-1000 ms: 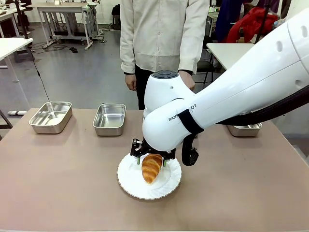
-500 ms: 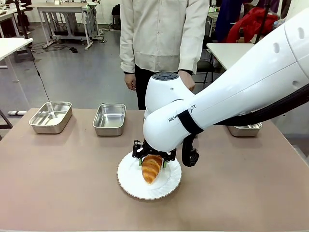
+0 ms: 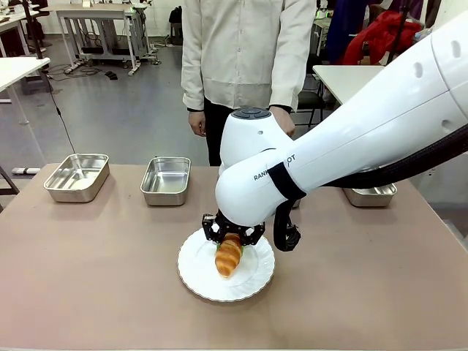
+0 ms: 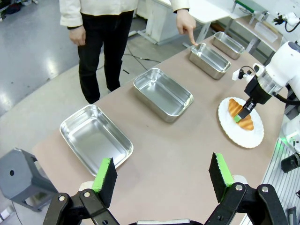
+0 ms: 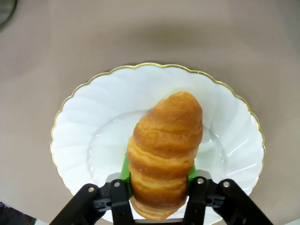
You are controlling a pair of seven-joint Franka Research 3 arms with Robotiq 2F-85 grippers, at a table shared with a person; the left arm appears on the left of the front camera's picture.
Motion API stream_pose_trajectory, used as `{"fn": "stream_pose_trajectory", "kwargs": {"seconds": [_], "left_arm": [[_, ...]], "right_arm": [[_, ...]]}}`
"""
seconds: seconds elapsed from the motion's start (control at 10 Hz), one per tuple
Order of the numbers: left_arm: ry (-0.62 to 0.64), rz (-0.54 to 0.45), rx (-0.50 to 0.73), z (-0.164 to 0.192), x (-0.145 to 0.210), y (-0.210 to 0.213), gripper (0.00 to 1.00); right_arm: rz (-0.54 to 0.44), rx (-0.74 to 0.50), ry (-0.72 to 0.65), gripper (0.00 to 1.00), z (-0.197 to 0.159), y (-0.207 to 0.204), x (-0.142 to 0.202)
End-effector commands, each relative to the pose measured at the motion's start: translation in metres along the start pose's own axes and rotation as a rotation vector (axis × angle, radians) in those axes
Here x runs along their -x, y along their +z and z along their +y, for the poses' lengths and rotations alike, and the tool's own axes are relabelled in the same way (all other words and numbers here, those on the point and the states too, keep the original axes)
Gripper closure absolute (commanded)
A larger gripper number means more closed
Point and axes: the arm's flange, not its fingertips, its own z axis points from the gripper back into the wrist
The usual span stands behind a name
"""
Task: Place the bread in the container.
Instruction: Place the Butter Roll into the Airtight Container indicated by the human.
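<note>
**Q:** Where does the bread (image 3: 229, 256) lie, and how does its long axis run?
**A:** It lies over the white plate (image 3: 197, 281), at the middle of the tabletop (image 3: 88, 278) and close to its near edge. The long axis runs far to near, and the near tip leans slightly left. Whether the bread rests on the plate or is just clear of it cannot be told.

**Q:** What holds it?
**A:** The right gripper (image 3: 232, 245) holds it. The jaws are clenched across the bread's far end, with the green pads (image 5: 124, 171) against both flanks. The tapered near end projects free.

**Q:** And the left gripper (image 4: 161, 173)?
**A:** Its jaws are released and wide apart above the tabletop's left end, grasping nothing.

**Q:** Where is the container (image 4: 209, 58)?
**A:** It is third from the left in a row of steel pans along the far edge. A person's hand (image 4: 185, 21) points a finger at its far rim. The left pan (image 3: 77, 176), second pan (image 3: 166, 180) and rightmost pan (image 3: 371, 196) share the row.

**Q:** What room is open?
**A:** Bare tabletop lies left and right of the plate, and a bare strip separates the plate from the pans.
</note>
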Motion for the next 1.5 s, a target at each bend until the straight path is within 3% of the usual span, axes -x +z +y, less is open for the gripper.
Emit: {"fn": "stream_pose_trajectory", "kwargs": {"seconds": [0.0,0.4,1.0,1.4], "left_arm": [[-0.014,-0.009,0.006,-0.001,0.000,0.002,0.00],[-0.014,-0.009,0.006,-0.001,0.000,0.002,0.00],[-0.014,-0.009,0.006,-0.001,0.000,0.002,0.00],[-0.014,-0.009,0.006,-0.001,0.000,0.002,0.00]], "right_arm": [[0.001,0.002,0.001,0.64,-0.001,-0.002,0.001],[-0.003,-0.003,0.004,0.63,0.002,0.002,0.001],[-0.138,-0.062,0.132,0.63,-0.024,0.157,-0.055],[-0.155,-0.066,0.235,0.63,-0.071,0.199,-0.126]]}}
